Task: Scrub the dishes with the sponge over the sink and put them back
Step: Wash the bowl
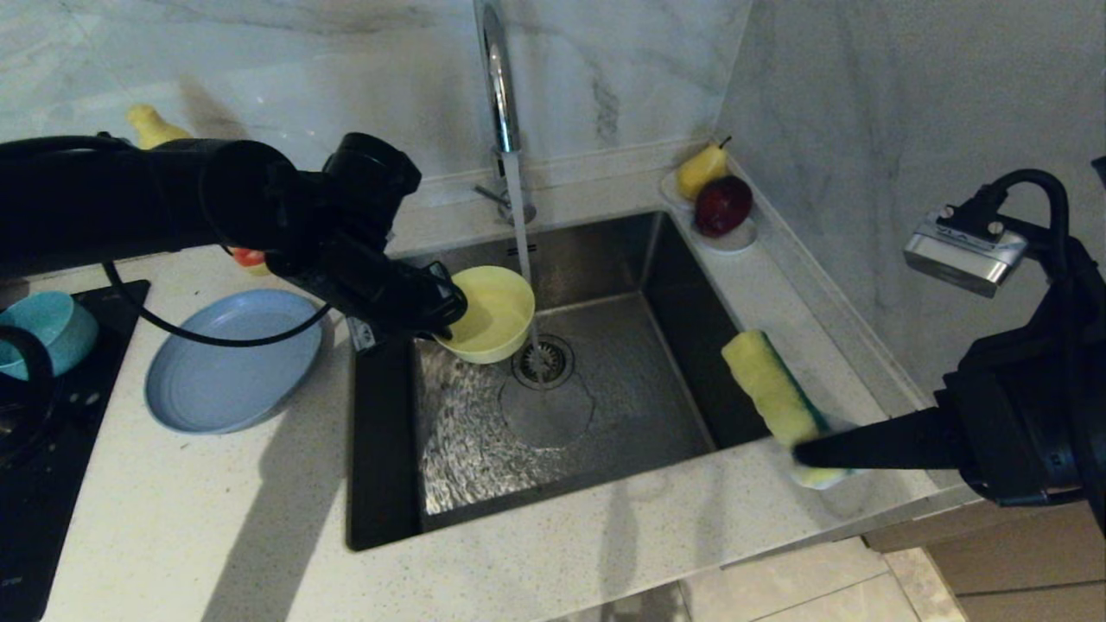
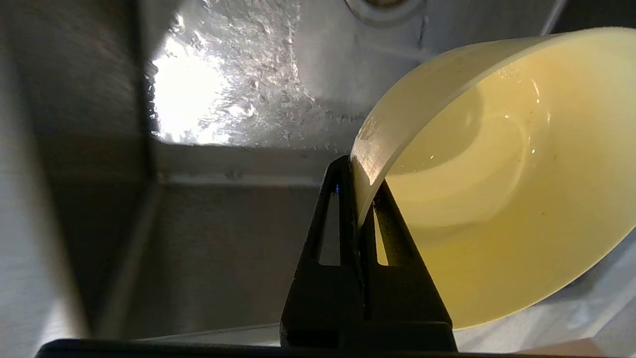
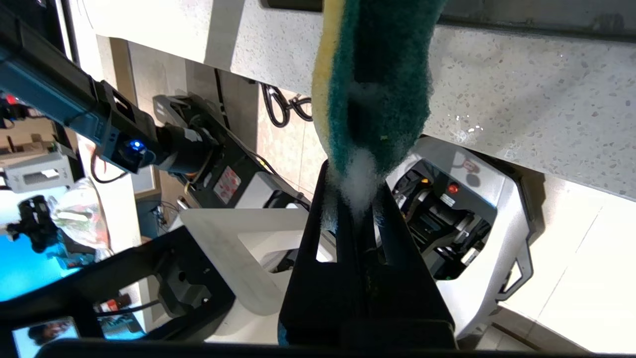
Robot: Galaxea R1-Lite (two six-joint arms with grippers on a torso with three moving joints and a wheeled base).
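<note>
Yellow bowl [image 1: 489, 313] in left hand [image 1: 442, 321]

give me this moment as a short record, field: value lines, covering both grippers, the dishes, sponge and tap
left gripper: shut on the yellow bowl's rim, bowl tilted over the sink
right gripper: shut on the sponge, at the sink's right edge
tap: running, stream falls beside the bowl onto the drain
plate: on the counter left of the sink
teal bowl: far left, on the black hob
scrubbing: sponge and bowl apart
</note>
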